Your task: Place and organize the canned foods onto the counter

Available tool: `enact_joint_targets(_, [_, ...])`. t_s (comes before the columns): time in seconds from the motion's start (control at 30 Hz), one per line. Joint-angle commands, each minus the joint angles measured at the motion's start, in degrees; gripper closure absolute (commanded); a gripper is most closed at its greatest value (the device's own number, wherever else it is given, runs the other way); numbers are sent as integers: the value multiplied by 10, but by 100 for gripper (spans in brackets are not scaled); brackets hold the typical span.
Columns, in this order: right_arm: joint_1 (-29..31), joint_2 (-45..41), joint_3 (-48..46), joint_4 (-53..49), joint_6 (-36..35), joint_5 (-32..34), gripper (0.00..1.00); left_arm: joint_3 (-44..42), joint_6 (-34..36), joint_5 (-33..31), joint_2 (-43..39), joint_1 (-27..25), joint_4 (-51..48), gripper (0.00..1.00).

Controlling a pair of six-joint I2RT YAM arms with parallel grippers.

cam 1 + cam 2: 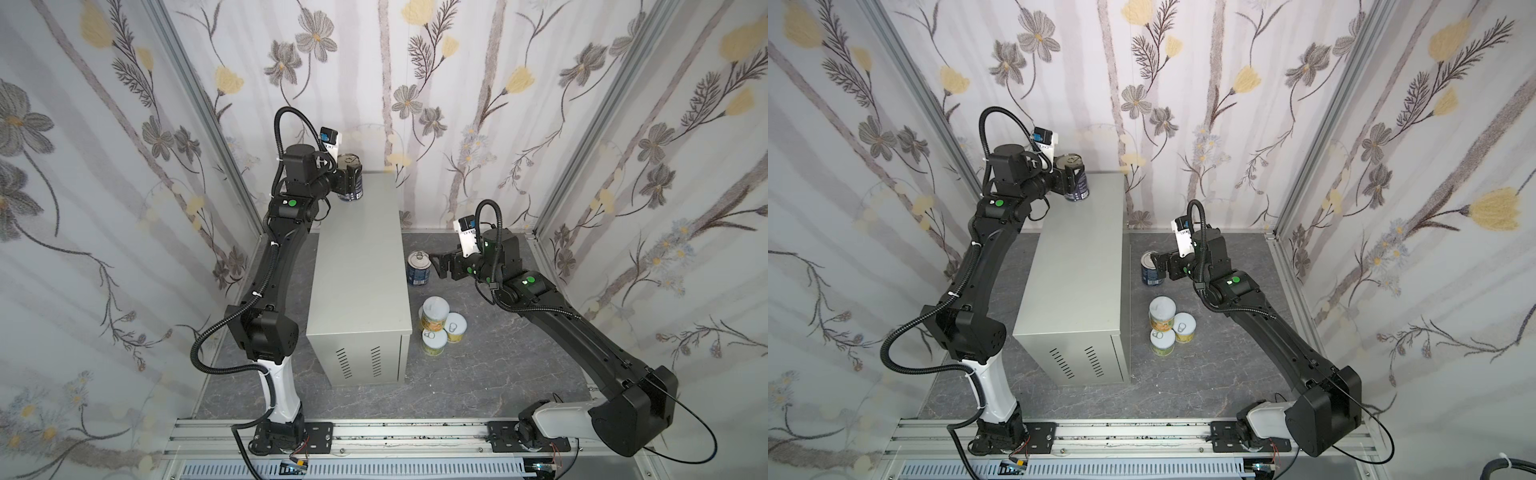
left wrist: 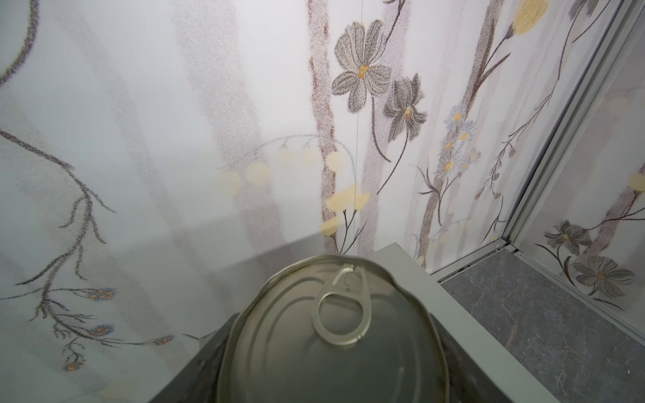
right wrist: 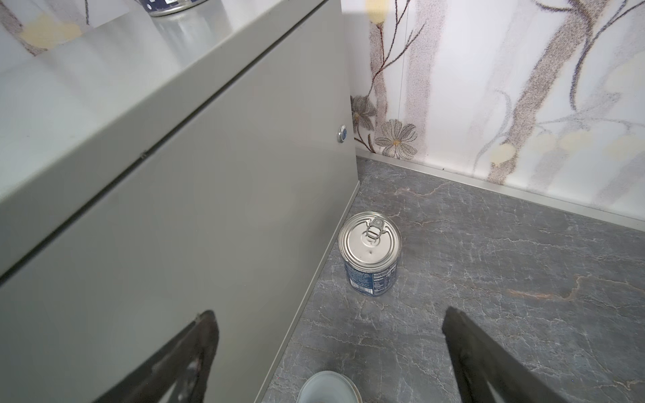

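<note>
Light-grey counter (image 1: 357,266), flat top: blue-label tin (image 1: 353,194) upright at far left corner. Dark marbled floor (image 1: 478,374): second blue-label tin (image 1: 417,270) upright just beside counter's right side; nearer camera, cluster of short tins (image 1: 435,316), yellow-green labels, touching one another.

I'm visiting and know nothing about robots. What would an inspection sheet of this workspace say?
Surface: grey cabinet top, dark marbled floor around it.
Job's things: held blue tin at the cabinet's far corner; second blue tin upright on floor; short yellow tins clustered on floor.
Clutter: nothing seen.
Grippers: left gripper, jaws shut on held blue tin; right gripper, jaws open, facing second blue tin.
Cables: black hoses along both arms.
Surroundings: floral walls.
</note>
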Motion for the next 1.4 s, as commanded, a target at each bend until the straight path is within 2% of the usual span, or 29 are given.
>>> enact_joint_targets(0.0, [0,22,5,44,9,1,0,-7,-13,30,-6,11,7,29])
enact_joint_targets(0.17, [-1,71,31,47,13,2,0,-10,-22,70,-5,15,20,22])
enact_joint_targets(0.27, [-3,92,41,44,13,9,0,-12,-27,92,-6,16,23,14])
enact_joint_targets(0.37, [-5,108,46,43,16,18,0,-13,-31,101,-9,17,24,0])
enact_joint_targets(0.6, [-8,161,79,9,15,34,0,-14,-48,88,-47,22,17,0])
enact_joint_targets(0.73, [-6,193,96,-5,15,31,0,-25,-48,43,-97,22,-40,0])
enact_joint_targets(0.87, [-6,223,104,-5,12,25,0,-102,-60,24,-183,22,-58,0])
enact_joint_targets(1.07, [-5,291,146,-48,-8,18,0,-243,-101,45,-325,23,-53,0])
enact_joint_targets(1.17, [-4,313,159,-49,-11,22,0,-308,-91,38,-384,23,-55,0])
enact_joint_targets(1.37, [-1,353,186,-42,-11,11,0,-379,-52,14,-477,22,-106,0])
